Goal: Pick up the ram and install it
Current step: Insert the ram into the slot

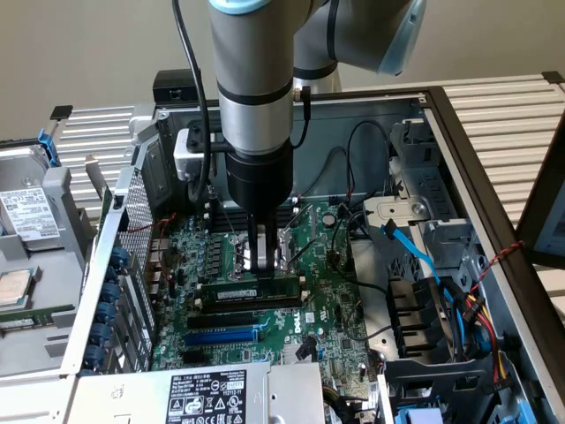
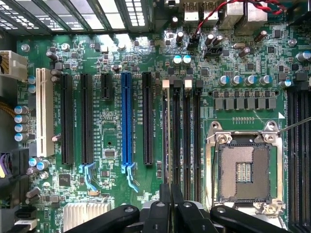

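Pincer [image 1: 263, 269] narrow, clamped on the top edge of the long green circuit-board ram stick [image 1: 240, 291]. Ram stands on edge along black plastic memory slots [image 1: 252, 306] of green motherboard [image 1: 331, 300].

We see a white ribbed tabletop [image 1: 508, 110] showing at the upper left and upper right of the exterior view. On it, a large open grey steel computer case [image 1: 402, 104] lies on its side and takes up the middle and lower frame. Just beside the case, at the left edge, sits a grey metal drive cage [image 1: 62, 190] carrying a silver hard drive with a white label [image 1: 26, 216]. A dark-framed flat panel [image 1: 543, 208] stands at the right edge. A small black box [image 1: 177, 86] sits past the case's far wall, upper left of centre.
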`<state>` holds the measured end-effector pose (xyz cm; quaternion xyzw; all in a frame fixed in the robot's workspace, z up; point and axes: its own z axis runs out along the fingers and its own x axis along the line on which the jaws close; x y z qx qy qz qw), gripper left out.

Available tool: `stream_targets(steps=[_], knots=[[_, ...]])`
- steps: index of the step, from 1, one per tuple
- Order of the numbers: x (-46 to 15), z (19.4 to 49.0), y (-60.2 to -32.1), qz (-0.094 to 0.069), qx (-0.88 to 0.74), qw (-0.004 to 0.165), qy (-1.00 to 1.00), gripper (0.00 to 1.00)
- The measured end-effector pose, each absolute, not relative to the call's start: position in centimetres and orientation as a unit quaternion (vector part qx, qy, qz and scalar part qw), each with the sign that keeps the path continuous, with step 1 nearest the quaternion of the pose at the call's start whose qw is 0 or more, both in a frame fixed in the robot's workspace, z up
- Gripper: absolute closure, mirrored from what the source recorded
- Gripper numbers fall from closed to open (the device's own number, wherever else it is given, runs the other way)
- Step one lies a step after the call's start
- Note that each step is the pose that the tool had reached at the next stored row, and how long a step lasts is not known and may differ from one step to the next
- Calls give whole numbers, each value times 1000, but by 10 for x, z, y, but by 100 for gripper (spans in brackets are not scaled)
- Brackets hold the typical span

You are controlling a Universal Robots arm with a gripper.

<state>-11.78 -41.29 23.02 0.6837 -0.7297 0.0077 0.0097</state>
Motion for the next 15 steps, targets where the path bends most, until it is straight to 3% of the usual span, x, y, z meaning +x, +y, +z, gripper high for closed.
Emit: stream_targets(steps=[15], knots=[[-118, 230, -413, 8, 684, 10, -730, 85]])
